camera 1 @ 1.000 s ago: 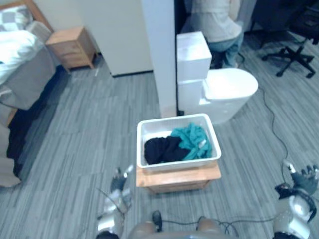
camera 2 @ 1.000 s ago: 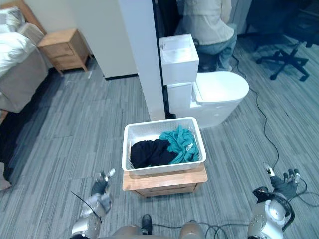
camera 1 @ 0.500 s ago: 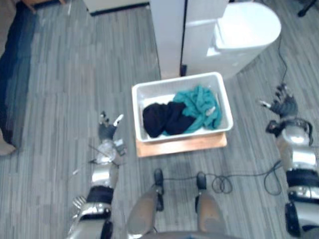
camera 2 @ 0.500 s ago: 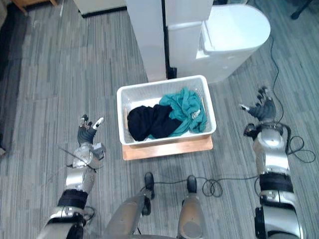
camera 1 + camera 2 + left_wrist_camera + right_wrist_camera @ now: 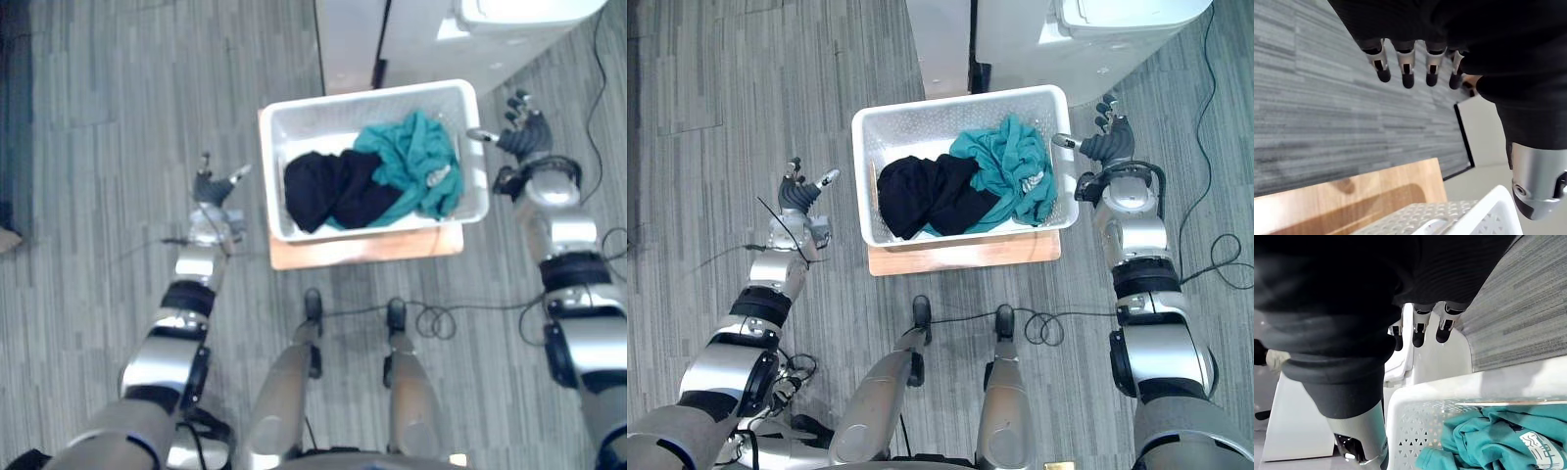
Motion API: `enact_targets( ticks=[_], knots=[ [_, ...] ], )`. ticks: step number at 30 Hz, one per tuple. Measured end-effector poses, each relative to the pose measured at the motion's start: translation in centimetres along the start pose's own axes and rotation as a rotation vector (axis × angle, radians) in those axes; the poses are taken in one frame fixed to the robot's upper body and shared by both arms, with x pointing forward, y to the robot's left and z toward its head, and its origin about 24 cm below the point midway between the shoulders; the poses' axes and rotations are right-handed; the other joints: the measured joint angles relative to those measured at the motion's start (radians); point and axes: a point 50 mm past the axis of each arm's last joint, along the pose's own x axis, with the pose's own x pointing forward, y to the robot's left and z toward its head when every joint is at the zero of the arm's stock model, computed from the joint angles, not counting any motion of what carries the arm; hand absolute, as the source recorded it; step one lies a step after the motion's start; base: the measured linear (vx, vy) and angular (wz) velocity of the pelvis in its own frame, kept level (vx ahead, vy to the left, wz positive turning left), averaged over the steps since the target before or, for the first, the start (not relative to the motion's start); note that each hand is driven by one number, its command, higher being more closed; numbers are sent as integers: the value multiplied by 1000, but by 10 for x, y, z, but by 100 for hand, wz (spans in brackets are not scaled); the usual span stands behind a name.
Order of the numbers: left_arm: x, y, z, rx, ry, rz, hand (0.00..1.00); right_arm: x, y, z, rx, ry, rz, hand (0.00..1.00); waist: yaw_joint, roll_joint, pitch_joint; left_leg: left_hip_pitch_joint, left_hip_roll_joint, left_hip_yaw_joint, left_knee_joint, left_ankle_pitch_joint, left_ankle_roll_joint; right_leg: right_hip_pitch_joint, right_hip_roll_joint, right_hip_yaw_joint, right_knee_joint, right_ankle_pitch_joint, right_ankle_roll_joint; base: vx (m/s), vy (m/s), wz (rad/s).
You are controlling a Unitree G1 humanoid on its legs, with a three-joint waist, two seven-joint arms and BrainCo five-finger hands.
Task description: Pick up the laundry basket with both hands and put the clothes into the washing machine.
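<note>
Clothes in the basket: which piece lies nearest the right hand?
The teal piece, toward the right hand; the black piece lies toward the left hand.

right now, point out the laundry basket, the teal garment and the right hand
laundry basket [image 5: 940, 122], right eye view, far inner wall
teal garment [image 5: 1004, 176], right eye view, its middle
right hand [image 5: 1107, 147], right eye view, dark cover

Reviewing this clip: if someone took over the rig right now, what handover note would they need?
Left hand: open, holding nothing, off the left side of the laundry basket with a clear gap.
Right hand: open, close by the basket's right rim; contact cannot be told.
The basket sits on a low wooden stand, with a black garment and a teal garment inside.
Done: a hand on each side.
Left: grip, lift, carry to the washing machine, load the clothes.
</note>
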Motion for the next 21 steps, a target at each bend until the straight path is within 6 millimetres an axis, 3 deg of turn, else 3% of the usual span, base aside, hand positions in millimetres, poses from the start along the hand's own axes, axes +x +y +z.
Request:
enact_targets(
  ticks=[4, 13, 21],
  knots=[
    [9, -7, 20, 47, -33, -18, 0, 6, 11, -4, 27, 48, 0, 0, 1, -4, 3, -39, 11, 5, 0, 8, -5, -27, 10, 5, -31, 27, -12, -2, -28, -5],
    [13, -18, 27, 137, -33, -44, 0, 8, 33, -20, 45, 137, 35, 0, -2, -6, 19, -77, 32, 21, -2, 14, -13, -60, 32, 26, -69, 62, -21, -12, -36, -9],
    [19, -22, 37, 207, -48, -42, 0, 12, 42, -13, 73, 127, 46, 0, 0, -7, 18, -98, 53, 15, -35, 35, -31, -93, 53, 20, -68, 66, -20, -13, -41, 0]
  ],
)
